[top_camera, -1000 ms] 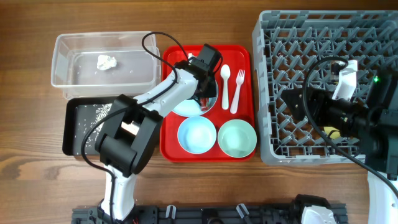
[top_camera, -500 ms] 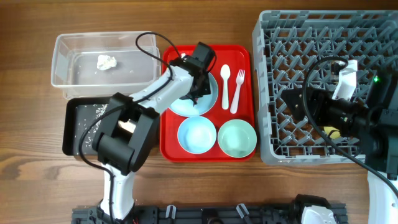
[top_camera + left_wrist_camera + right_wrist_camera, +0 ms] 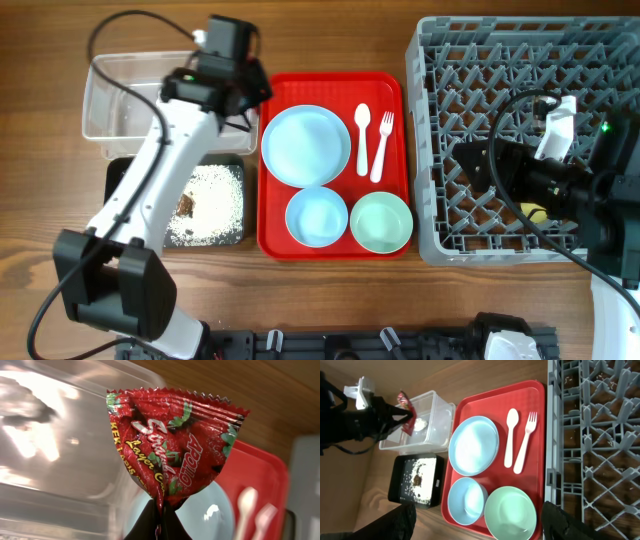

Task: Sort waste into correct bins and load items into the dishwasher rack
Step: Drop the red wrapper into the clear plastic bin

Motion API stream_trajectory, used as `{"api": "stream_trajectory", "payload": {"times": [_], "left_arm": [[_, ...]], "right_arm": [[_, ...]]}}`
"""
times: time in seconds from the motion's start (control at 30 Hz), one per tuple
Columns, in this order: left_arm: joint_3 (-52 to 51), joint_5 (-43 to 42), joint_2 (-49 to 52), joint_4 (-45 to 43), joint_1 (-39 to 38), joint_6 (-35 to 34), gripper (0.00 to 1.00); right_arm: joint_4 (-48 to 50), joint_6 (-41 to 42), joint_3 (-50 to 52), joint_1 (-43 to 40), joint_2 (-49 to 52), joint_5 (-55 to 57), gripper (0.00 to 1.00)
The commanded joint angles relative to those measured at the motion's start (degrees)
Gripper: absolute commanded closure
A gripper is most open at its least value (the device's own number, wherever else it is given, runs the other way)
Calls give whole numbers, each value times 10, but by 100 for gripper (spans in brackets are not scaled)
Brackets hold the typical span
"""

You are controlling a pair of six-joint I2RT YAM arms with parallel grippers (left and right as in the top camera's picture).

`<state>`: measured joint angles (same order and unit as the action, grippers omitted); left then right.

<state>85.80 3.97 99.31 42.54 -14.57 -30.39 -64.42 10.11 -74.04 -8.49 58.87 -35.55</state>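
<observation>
Your left gripper (image 3: 159,522), fingers clamped tight on a corner of the small red printed snack wrapper (image 3: 172,445), dangles it over the end of the clear plastic rectangular tub (image 3: 100,125), apparently to drop it cleanly inside.

Counter (image 3: 490,375): brown wood.
Red serving tray (image 3: 540,391): lies just beside the rack.
Light blue plate (image 3: 473,442): on the tray, bare.
White spoon (image 3: 510,435) and fork (image 3: 525,441): side by side on the tray, between the plate and the rack.
Small light blue bowl (image 3: 465,491) and pale green bowl (image 3: 511,512): on the tray, next to each other.
Dishwasher rack (image 3: 595,435): grey peg grid.
Clear tub (image 3: 437,410): holds a white tissue (image 3: 421,424).
Black tray (image 3: 400,477): white crumbs (image 3: 427,464), brown scrap (image 3: 418,479).
Left pincer (image 3: 395,412): pinches a red snack wrapper (image 3: 408,422) above the tub's edge.
Right pincer (image 3: 479,510): dark fingers (image 3: 400,522) spread wide over the rack.
</observation>
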Motion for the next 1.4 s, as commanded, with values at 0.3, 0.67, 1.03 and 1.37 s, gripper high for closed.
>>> {"api": "stream_trajectory", "payload": {"times": [0.3,0.67,1.03,1.37], "left_arm": [[1,-51,-20,39,117,47,14],[1,-54,-230,114,60,103,0],[1,-55,-288,118,54,103,0],[1,-32,-290,139,54,109,0]], "right_arm": [[3,4,-9,3,1,1,9],[3,11,-9,3,1,1,0],[3,10,-9,3,1,1,0],[3,10,-9,3,1,1,0]]}}
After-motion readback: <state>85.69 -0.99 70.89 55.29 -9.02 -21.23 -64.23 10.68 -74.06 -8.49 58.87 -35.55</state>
